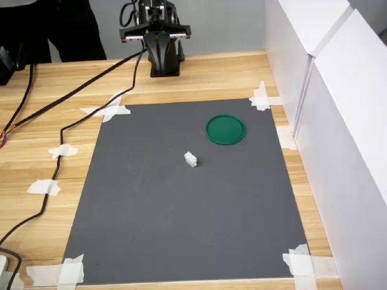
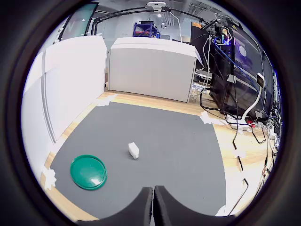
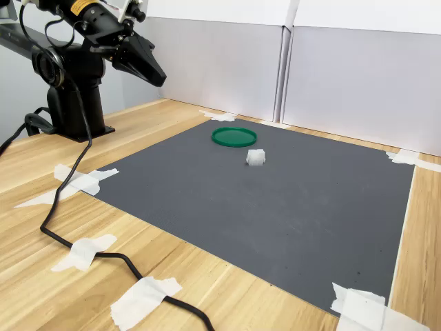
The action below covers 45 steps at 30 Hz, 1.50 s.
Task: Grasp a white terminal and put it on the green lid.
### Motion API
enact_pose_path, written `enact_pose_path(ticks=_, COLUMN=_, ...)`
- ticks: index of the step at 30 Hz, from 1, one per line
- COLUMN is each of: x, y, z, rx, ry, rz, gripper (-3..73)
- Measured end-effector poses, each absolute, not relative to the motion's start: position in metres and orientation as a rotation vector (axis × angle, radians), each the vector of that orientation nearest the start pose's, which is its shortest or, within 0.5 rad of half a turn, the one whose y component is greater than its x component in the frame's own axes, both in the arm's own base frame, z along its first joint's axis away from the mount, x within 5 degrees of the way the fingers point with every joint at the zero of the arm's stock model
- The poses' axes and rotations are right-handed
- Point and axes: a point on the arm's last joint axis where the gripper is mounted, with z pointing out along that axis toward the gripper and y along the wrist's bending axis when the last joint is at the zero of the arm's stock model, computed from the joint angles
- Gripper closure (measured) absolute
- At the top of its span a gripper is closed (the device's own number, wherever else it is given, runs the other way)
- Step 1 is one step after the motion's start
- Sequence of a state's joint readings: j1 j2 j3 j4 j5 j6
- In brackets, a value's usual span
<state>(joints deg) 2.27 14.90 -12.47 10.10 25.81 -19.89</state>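
A tiny white terminal [image 1: 190, 159] [image 2: 134, 150] [image 3: 255, 158] lies on the dark grey mat, near its middle. The green lid [image 1: 225, 129] [image 2: 88, 172] [image 3: 233, 136] rests flat on the mat a short way off, toward the white wall, with nothing on it. My gripper [image 1: 158, 47] [image 2: 154, 205] [image 3: 156, 74] hangs shut high above the wooden table near the arm's base, well back from the mat's far edge in the first exterior view. Its black fingers press together and hold nothing.
The grey mat [image 1: 181, 229] is taped to a wooden table [image 1: 54, 96]. White panels [image 1: 338, 121] wall the first exterior view's right side. Black cables [image 1: 54, 139] run over the wood at the first exterior view's left. A person in dark clothes [image 1: 48, 24] stands behind the table.
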Motion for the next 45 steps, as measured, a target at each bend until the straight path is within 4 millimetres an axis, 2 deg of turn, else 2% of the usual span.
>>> enact_pose_path(ticks=8, x=0.094, y=0.011, z=0.272, rx=-0.318, ry=2.073, rz=-0.018, gripper=71.1)
enact_pose_path(ticks=15, x=0.126, y=0.011, z=0.302, rx=-0.358, ry=2.143, rz=-0.055, gripper=71.1)
enact_pose_path(ticks=18, x=0.141, y=0.011, z=0.309, rx=-0.380, ry=2.210, rz=-0.058, gripper=71.1)
enact_pose_path(ticks=24, x=0.175, y=0.012, z=0.308, rx=-0.438, ry=2.419, rz=-0.049, gripper=68.2)
enact_pose_path(ticks=29, x=0.208, y=0.012, z=0.300, rx=-0.485, ry=2.547, rz=-0.046, gripper=55.1)
enact_pose_path(ticks=36, x=0.242, y=0.014, z=0.286, rx=-0.402, ry=2.711, rz=0.005, gripper=18.7)
enact_pose_path(ticks=39, x=0.254, y=0.016, z=0.282, rx=-0.366, ry=2.735, rz=0.039, gripper=6.7)
enact_pose_path(ticks=42, x=0.266, y=0.020, z=0.278, rx=-0.374, ry=2.748, rz=0.069, gripper=0.3)
enact_pose_path(ticks=45, x=0.279, y=0.033, z=0.279, rx=-0.456, ry=2.737, rz=0.049, gripper=-1.6)
